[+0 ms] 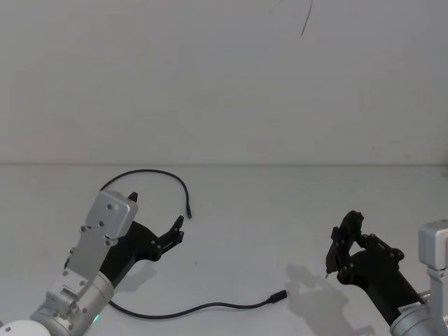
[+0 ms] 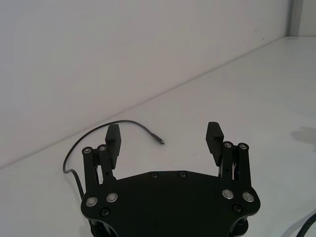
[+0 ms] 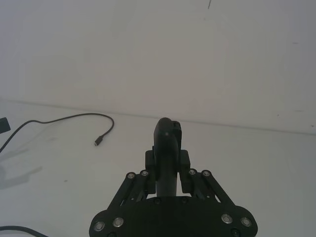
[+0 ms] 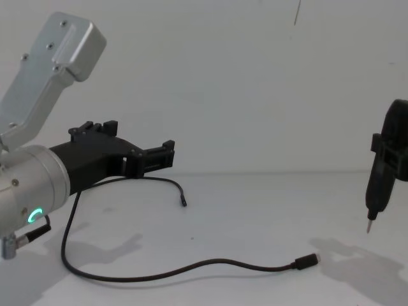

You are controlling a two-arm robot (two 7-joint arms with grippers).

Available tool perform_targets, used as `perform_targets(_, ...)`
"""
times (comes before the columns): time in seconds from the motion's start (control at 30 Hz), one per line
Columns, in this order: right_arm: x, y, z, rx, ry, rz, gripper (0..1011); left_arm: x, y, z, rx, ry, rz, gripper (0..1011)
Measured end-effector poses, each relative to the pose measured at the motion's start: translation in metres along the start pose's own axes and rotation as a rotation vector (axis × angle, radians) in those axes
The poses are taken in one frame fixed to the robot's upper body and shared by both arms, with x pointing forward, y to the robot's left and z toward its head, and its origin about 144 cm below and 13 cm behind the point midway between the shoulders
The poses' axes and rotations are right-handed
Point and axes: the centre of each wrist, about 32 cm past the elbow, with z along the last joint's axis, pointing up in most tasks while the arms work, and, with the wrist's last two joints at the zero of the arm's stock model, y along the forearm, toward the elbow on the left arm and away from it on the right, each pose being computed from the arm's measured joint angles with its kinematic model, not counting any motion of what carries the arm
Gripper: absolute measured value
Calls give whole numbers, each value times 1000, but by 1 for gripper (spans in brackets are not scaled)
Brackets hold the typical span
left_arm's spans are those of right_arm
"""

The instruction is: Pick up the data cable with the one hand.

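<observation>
In the head view, the left hand (image 1: 157, 208) is hovering with its fingers spread wide apart, gripping nothing. The data cable (image 1: 210, 305) is lying on the white worktop (image 1: 252, 210), one end arching beyond the fingertips, the other stretch running behind the wrist toward the right hand (image 1: 344, 243), which is clamping a pen-like tool (image 1: 334, 257). In the left wrist view, the left hand (image 2: 165, 136) is gaping open, and the data cable (image 2: 136, 123) is curving just past its fingertips, one plug lying ahead of the gap. In the right wrist view, the right hand (image 3: 168, 164) is squeezing the pen-like tool (image 3: 168, 136); the data cable (image 3: 64, 117) is lying well off to its side. In the chest view, the left hand (image 4: 143, 137) is hanging above the worktop (image 4: 255, 210), with the data cable (image 4: 191, 264) resting below it, untouched, while the right hand (image 4: 390, 153) is pointing the pen-like tool (image 4: 375, 191) downward.
</observation>
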Motion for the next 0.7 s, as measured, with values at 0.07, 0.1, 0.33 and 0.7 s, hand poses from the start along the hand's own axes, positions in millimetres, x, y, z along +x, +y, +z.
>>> perform_targets(0.07, 0, 0, 0, 0, 0, 0, 263, 0, 0, 0, 0, 0, 0, 1001)
perform_targets(0.1, 0, 0, 0, 0, 0, 0, 263, 0, 0, 0, 0, 0, 0, 1001)
perform_targets(0.33, 0, 0, 0, 0, 0, 0, 263, 0, 0, 0, 0, 0, 0, 1001)
perform_targets(0.7, 0, 0, 0, 0, 0, 0, 263, 0, 0, 0, 0, 0, 0, 1001)
